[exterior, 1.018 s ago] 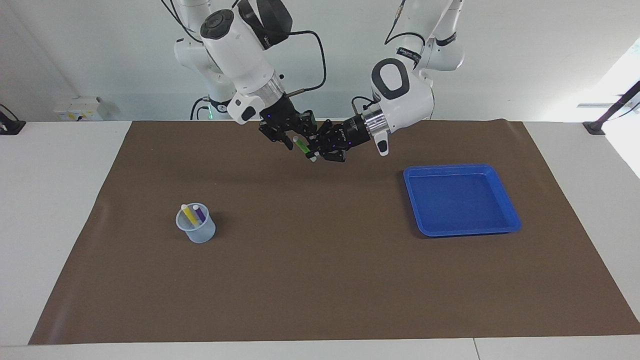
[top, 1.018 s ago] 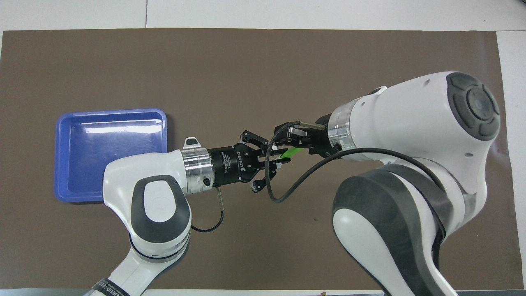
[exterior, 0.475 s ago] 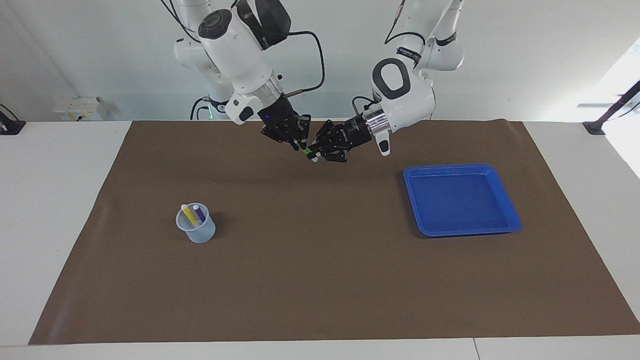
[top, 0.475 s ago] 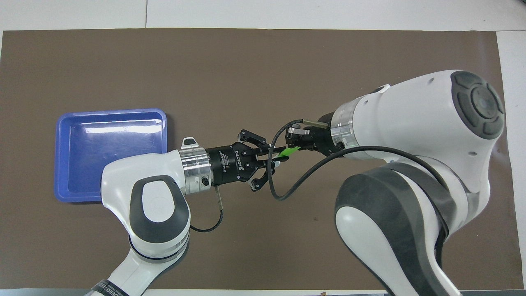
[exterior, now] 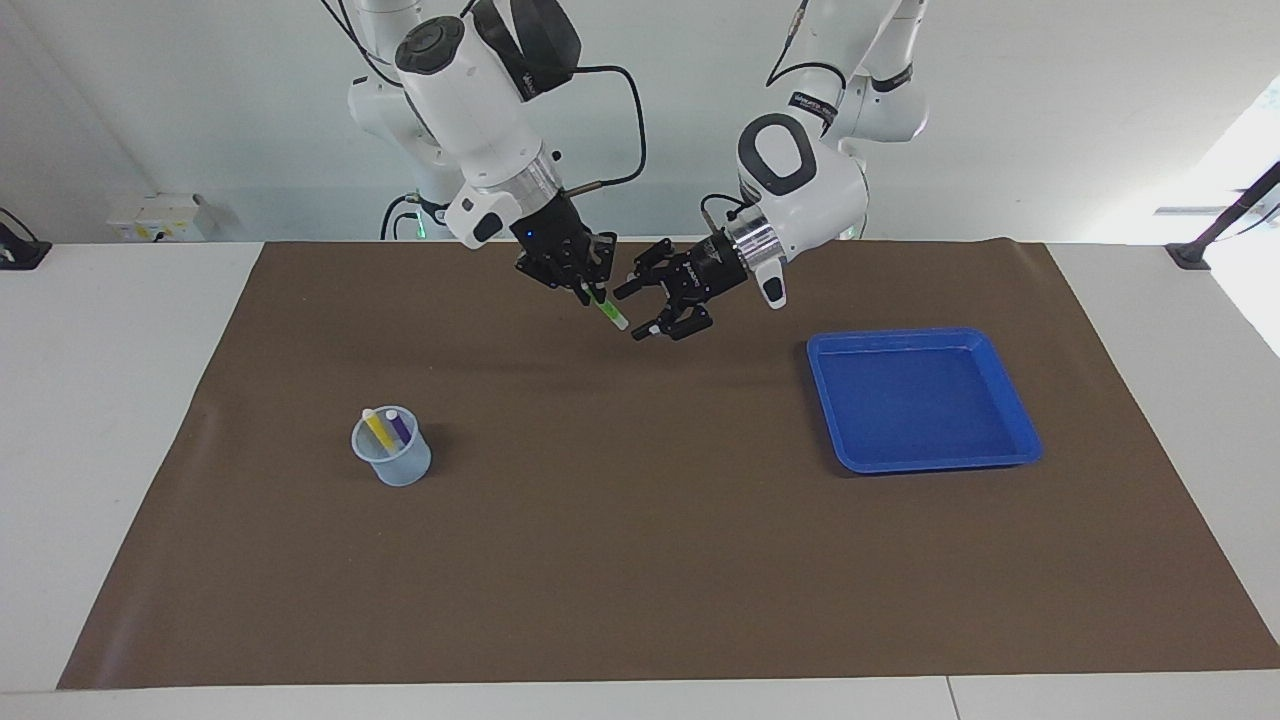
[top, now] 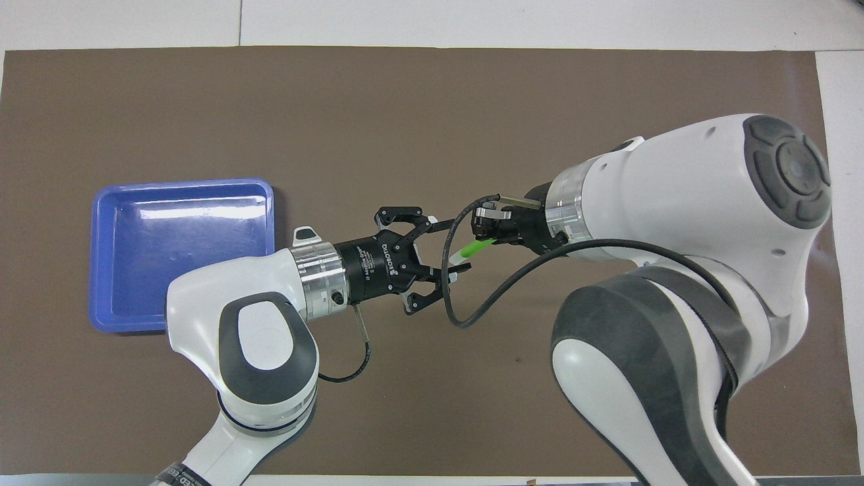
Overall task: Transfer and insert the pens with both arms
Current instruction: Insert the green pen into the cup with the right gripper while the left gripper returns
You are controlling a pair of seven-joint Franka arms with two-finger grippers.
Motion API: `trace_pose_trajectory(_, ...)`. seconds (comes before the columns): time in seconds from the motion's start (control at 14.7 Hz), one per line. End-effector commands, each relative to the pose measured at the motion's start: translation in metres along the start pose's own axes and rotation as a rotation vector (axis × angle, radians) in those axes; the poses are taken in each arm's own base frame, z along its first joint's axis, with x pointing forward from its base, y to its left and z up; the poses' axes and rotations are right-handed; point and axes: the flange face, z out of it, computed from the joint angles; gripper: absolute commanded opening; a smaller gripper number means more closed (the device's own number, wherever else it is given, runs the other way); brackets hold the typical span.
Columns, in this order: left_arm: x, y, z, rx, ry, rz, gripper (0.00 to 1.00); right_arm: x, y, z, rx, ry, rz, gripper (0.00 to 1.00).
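1. While my right gripper (exterior: 592,291) clenched the green pen (exterior: 609,313) above the mat (exterior: 640,560), my left gripper (exterior: 642,311) gaped released beside it; I judged backing away straight safest.
2. Overhead, the green pen (top: 470,251) pointed at my spread left gripper (top: 432,253); the cup (exterior: 392,458) awaited it.

Bright, even indoor light; both views sharp. Daylight glares white at the facing view's edge by the left arm's end of the table. Glare streaks the tray (top: 182,210); soft shadows beside tray and cup (exterior: 392,456).

One high camera faces the robots; another looks steeply down; both share the brown mat (exterior: 640,560).
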Motion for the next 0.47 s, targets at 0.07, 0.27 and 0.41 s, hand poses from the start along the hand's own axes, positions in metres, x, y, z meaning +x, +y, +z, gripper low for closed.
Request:
trace_pose_trajectory(0.07, 0.010, 0.002, -0.012, -0.021, 0.049, 0.039, 1.00, 0.022, 0.039, -0.011, -0.105, 0.066, -0.105, 0.00)
trace_pose_trajectory(0.27, 0.017, 0.021, -0.024, -0.016, 0.128, 0.133, 1.00, 0.050, 0.089, -0.020, -0.169, 0.087, -0.231, 0.00)
trace_pose_trajectory(0.41, 0.024, 0.038, -0.036, 0.007, 0.225, 0.247, 1.00, 0.065, 0.115, -0.023, -0.230, 0.121, -0.297, 0.00)
